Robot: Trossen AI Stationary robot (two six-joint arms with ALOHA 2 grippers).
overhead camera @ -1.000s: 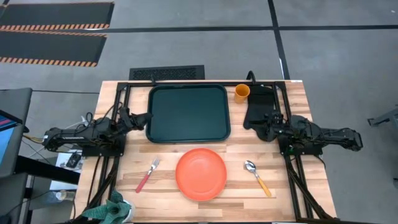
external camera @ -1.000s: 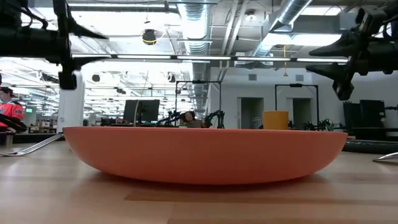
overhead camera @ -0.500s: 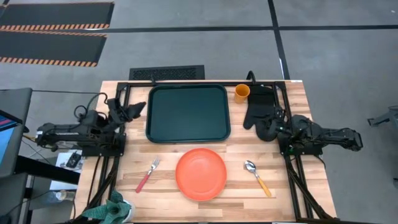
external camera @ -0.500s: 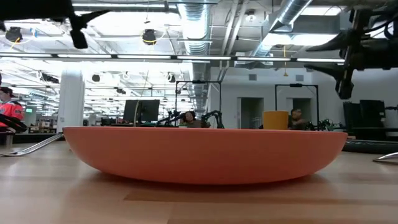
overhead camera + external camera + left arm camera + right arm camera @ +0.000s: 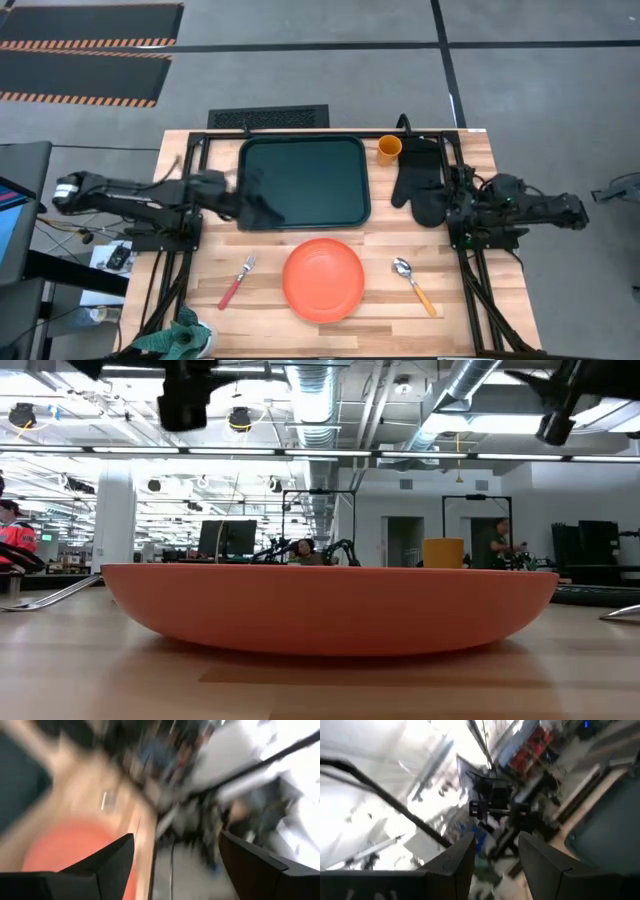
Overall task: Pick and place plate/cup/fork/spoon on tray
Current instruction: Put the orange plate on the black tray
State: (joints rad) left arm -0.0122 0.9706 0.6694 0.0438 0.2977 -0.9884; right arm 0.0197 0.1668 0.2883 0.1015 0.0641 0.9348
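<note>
Tableware lies spread in the high view: a large round orange-red plastic plate [image 5: 322,279] at lower centre, a dark green rectangular tray [image 5: 330,170] above it, a small orange-yellow cup [image 5: 388,150] just beside the tray's upper right corner, a red-handled fork [image 5: 237,281] left of the plate and a yellow-handled spoon [image 5: 414,284] right of it. Only that view shows the black oven mitt [image 5: 419,183] and the left gripper [image 5: 252,205] blurred over the tray's lower left corner. The low view gives the plate's rim in profile and the cup behind it. The left wrist view shows wide-spread fingers [image 5: 107,862] holding nothing; the right gripper [image 5: 492,855], by the mitt, stands narrowly parted and empty.
</note>
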